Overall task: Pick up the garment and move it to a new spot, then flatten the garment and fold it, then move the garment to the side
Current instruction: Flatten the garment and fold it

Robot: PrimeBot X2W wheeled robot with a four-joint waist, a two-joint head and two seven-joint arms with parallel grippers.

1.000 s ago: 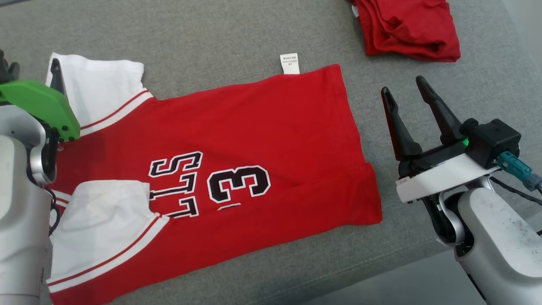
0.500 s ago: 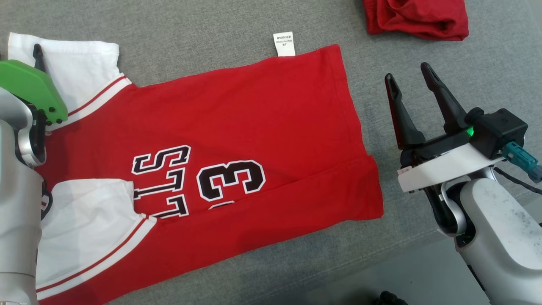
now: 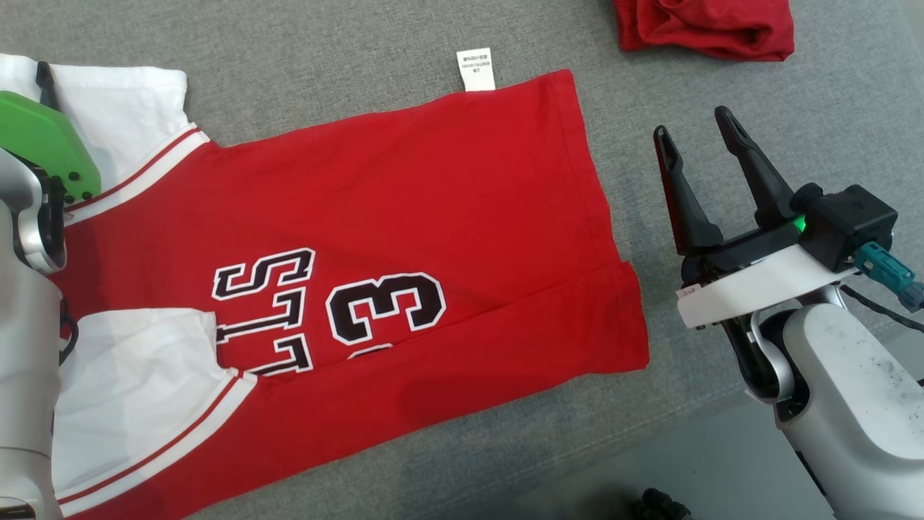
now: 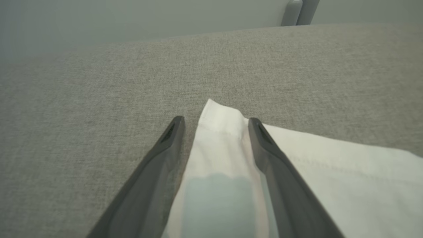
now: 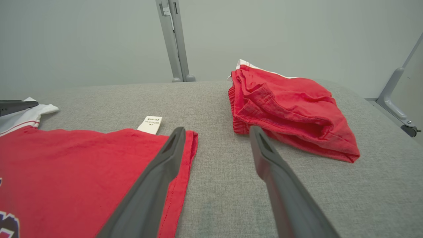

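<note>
The red jersey (image 3: 404, 209) lies flat on the grey cushion (image 3: 325, 50). The frame's left edge cuts it off, and a folded-in white sleeve (image 3: 144, 375) partly covers its lettering. The left gripper (image 4: 215, 120), mostly hidden behind its green cover in the head view, is spread astride the far sleeve (image 4: 218, 145), perhaps touching its corner. The right gripper (image 3: 691, 123) hangs spread and empty beside the hem.

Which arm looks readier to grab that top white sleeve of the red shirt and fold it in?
Left. The left end effector, open, straddles a corner of the white sleeve, while the right end effector, also open, hovers over the bare grey cushion beyond the hem of the jersey.
</note>
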